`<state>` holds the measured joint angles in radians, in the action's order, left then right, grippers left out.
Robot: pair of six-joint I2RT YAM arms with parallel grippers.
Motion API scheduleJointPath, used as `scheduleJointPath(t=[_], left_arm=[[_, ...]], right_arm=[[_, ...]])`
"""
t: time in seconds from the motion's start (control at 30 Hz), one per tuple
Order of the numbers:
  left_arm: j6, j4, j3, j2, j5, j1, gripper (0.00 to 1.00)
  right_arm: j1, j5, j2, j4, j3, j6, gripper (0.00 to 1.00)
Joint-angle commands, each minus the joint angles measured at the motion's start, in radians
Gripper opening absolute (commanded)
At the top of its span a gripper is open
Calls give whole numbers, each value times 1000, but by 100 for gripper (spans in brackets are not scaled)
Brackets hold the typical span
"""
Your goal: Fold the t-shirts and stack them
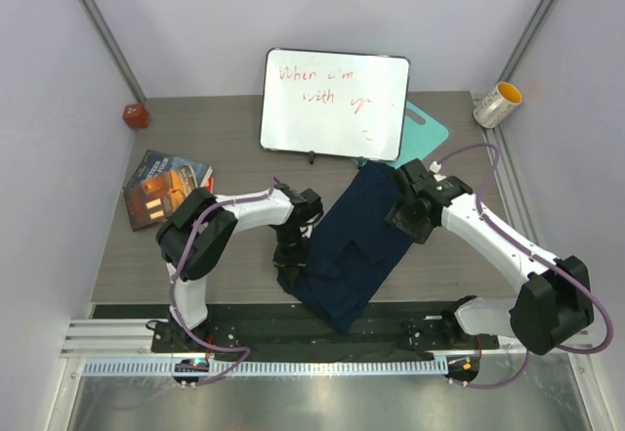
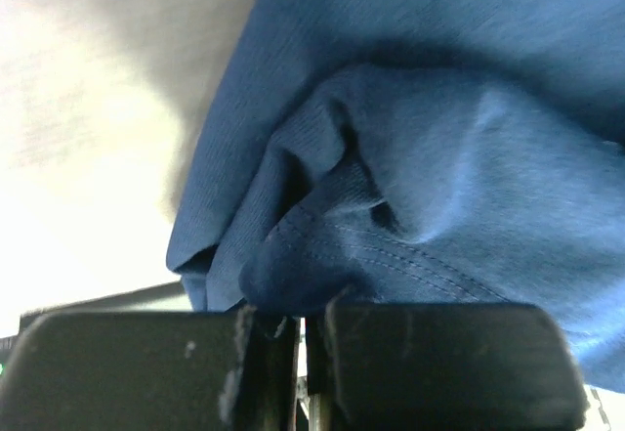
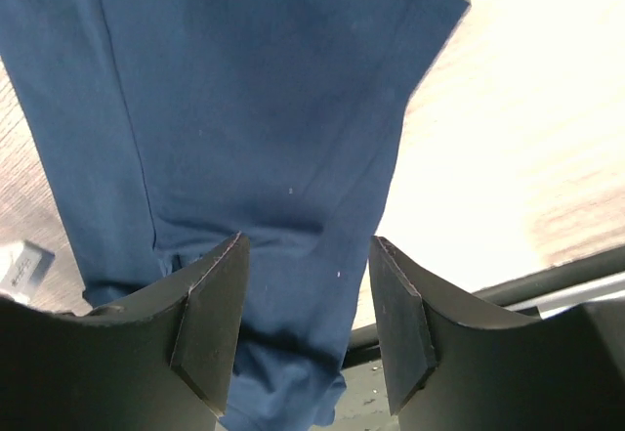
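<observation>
On the desk [image 1: 234, 138] the shirt [image 1: 356, 245] is spread, long axis slanted from far right to near edge. Judged soft and limp, it is best taken at hems or corners. Its bunched edge is pinched in the closed left tool [image 1: 291, 255]; the right tool [image 1: 405, 201] is poised above, parted, empty.

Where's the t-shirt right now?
Top view: the t-shirt lies centre-front on the table between the arms, running from below the whiteboard to the near edge, its left edge pinched by the left fingers.
</observation>
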<state>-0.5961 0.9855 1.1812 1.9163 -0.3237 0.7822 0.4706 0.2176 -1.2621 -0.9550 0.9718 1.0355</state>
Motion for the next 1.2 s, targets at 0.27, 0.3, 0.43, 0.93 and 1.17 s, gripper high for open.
scheduleJointPath(t=[0.27, 0.3, 0.43, 0.93, 1.17], left_arm=[[-21, 215, -37, -138, 109, 11, 0], [-16, 217, -52, -149, 107, 11, 0], [-28, 179, -140, -209, 83, 11, 0], [87, 294, 263, -100, 149, 2, 13], [117, 239, 279, -30, 104, 0, 13]], right_arm=[[-110, 5, -224, 119, 57, -97, 46], [-110, 5, -244, 133, 64, -104, 46], [-116, 35, -356, 167, 108, -140, 47], [-205, 57, -434, 82, 271, -215, 55], [-214, 39, -485, 82, 239, -229, 54]])
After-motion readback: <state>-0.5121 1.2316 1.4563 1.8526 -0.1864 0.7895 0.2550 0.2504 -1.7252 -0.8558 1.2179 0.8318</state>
